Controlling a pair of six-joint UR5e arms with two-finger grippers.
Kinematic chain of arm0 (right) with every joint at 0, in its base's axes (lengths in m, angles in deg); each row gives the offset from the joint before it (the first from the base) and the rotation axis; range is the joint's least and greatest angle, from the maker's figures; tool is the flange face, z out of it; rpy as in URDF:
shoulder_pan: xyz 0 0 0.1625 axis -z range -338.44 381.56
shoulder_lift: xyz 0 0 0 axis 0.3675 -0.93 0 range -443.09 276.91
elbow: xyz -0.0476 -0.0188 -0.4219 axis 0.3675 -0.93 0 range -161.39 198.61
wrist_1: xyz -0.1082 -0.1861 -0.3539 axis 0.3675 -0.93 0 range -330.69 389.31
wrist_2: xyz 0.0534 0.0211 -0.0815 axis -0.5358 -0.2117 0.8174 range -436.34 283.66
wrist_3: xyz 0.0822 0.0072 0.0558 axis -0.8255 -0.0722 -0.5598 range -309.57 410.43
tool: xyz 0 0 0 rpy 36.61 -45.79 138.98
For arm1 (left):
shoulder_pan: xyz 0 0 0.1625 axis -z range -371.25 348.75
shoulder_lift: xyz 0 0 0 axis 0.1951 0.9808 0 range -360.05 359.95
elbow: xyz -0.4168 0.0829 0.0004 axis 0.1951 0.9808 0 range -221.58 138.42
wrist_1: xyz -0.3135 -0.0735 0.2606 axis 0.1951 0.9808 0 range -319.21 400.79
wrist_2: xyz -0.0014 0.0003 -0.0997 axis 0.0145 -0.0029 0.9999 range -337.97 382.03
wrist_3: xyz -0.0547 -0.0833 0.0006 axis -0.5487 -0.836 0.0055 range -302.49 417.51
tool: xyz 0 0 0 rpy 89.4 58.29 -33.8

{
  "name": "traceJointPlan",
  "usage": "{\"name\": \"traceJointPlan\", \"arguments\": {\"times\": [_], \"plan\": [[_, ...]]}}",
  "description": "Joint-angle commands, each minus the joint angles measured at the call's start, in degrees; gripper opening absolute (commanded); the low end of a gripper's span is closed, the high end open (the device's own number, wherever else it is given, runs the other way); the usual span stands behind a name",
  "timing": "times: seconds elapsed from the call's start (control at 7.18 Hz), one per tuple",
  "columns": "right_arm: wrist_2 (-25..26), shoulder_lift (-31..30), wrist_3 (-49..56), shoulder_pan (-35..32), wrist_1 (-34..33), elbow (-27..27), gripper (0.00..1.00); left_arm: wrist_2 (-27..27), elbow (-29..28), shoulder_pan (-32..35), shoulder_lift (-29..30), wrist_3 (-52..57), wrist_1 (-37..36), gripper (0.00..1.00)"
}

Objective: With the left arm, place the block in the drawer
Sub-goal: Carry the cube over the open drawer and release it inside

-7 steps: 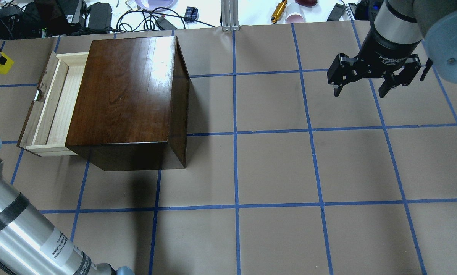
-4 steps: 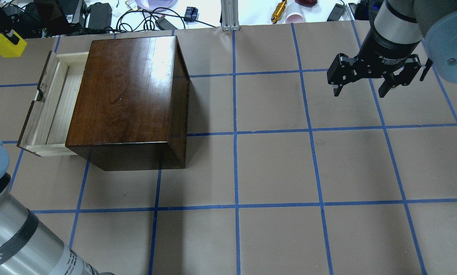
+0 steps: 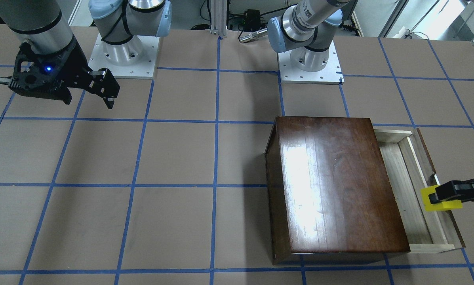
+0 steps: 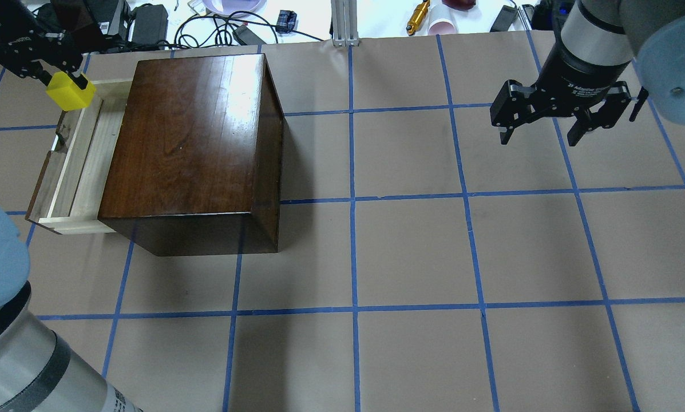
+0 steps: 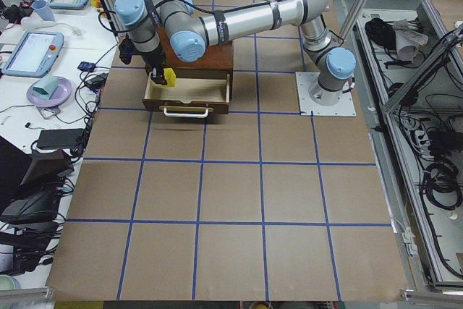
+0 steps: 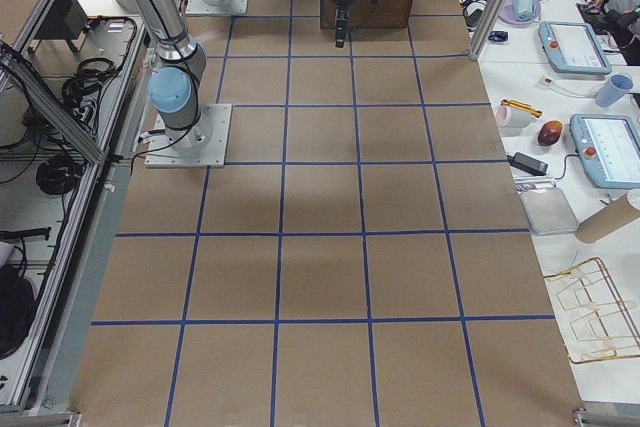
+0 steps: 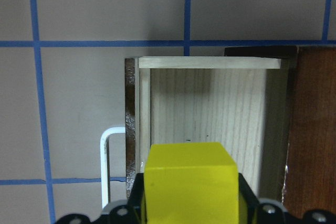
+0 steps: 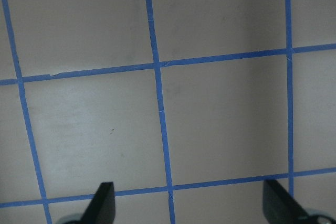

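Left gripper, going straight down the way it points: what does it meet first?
With the block it holds, the left gripper would likely meet the drawer floor, close behind the front wall; depth is unclear.

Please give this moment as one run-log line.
left gripper: shut on block, above open drawer | right gripper: open, over table | block: not yet released

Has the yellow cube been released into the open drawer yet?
No, the small bright yellow cube is clamped in the left tool, held above the pale unfinished-wood drawer rather than resting on its floor.
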Motion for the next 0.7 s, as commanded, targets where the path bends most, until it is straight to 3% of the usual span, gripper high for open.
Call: {"name": "traceJointPlan", "arguments": {"times": [0.0, 0.28, 0.42, 0.56], "plan": [[0.1, 0.0, 0.0, 0.0, 0.0, 0.0, 1.0, -0.1, 4.9, 0.0, 0.2, 0.4, -1.5, 0.0], [0.1, 0.0, 0.0, 0.0, 0.0, 0.0, 1.0, 0.1, 9.8, -0.1, 0.7, 0.1, -7.2, 0.02], [0.1, 0.0, 0.0, 0.0, 0.0, 0.0, 1.0, 1.2, 10.5, -0.3, 0.2, -0.1, -7.2, 0.65], [0.1, 0.0, 0.0, 0.0, 0.0, 0.0, 1.0, 2.9, 10.4, -0.3, -0.4, -0.3, -7.1, 1.0]]}}
